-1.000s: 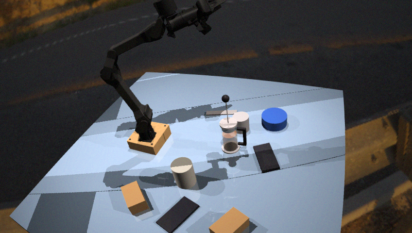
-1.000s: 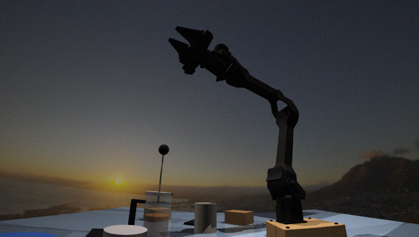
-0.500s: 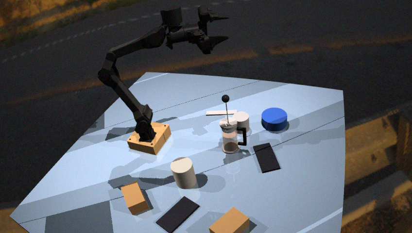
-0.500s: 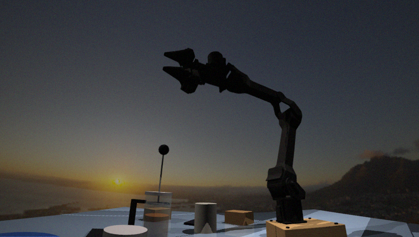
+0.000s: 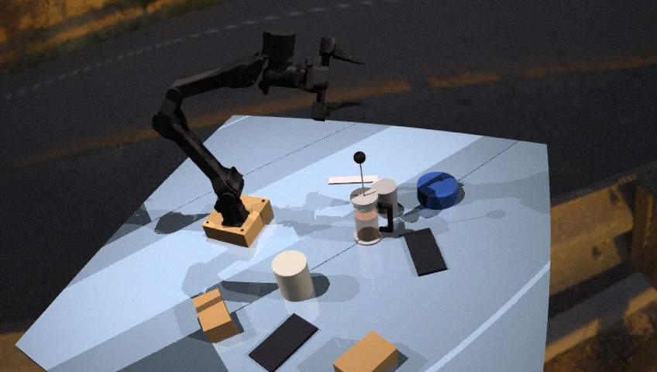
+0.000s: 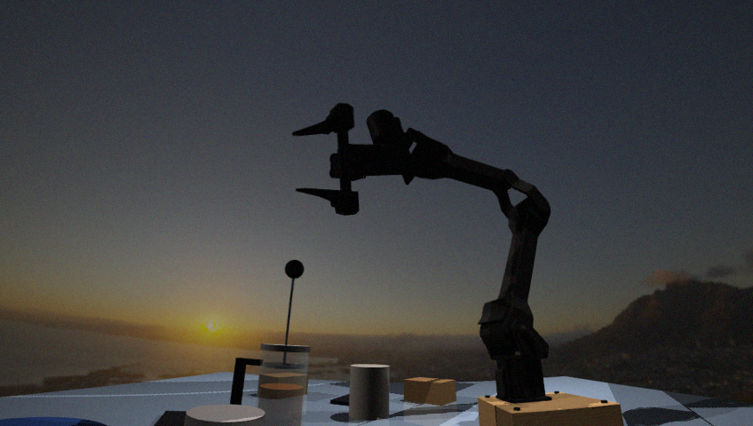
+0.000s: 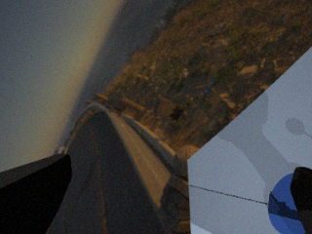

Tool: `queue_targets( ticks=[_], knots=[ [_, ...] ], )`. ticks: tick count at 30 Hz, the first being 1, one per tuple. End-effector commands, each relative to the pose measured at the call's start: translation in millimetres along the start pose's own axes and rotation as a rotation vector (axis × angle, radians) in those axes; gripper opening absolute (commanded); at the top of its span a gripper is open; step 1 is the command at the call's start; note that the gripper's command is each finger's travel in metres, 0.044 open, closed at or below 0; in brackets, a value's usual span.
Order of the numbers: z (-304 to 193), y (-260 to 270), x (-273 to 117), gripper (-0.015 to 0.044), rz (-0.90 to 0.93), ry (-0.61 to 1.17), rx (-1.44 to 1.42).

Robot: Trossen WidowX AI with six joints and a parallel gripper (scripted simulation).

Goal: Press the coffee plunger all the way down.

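Plunger knob [image 5: 359, 157] stands fully raised above the coffee press [image 5: 367, 220] at mid-tabletop [image 5: 483, 285]; gripper [image 6: 312, 161], fingers spread and empty, hangs well above. Pressing not begun.

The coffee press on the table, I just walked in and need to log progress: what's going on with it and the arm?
Nothing has hold of the coffee press yet. Its plunger knob stands high on its rod, not pressed down. The arm's gripper is open and empty, well above the knob in the exterior view and off to the arm's side of it, fingers pointing sideways. The press stands upright on the table beside a grey cylinder.
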State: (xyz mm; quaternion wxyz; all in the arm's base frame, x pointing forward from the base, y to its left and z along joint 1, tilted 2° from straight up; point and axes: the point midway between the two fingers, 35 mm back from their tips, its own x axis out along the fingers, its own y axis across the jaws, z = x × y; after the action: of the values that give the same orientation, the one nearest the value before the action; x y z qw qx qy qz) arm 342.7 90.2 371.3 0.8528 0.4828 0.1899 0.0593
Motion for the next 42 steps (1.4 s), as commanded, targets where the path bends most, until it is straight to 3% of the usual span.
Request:
queue_targets(
  ticks=[1, 5, 16, 42],
  knots=[
    [-8, -74, -24, 0.0440, -0.245, 0.063, -0.813],
    [-13, -92, -28, 0.0440, -0.296, 0.121, -1.008],
    [-40, -143, -12, 0.0440, -0.295, 0.127, -1.022],
    [-41, -148, 11, 0.0440, -0.289, 0.128, -1.024]
  ],
)
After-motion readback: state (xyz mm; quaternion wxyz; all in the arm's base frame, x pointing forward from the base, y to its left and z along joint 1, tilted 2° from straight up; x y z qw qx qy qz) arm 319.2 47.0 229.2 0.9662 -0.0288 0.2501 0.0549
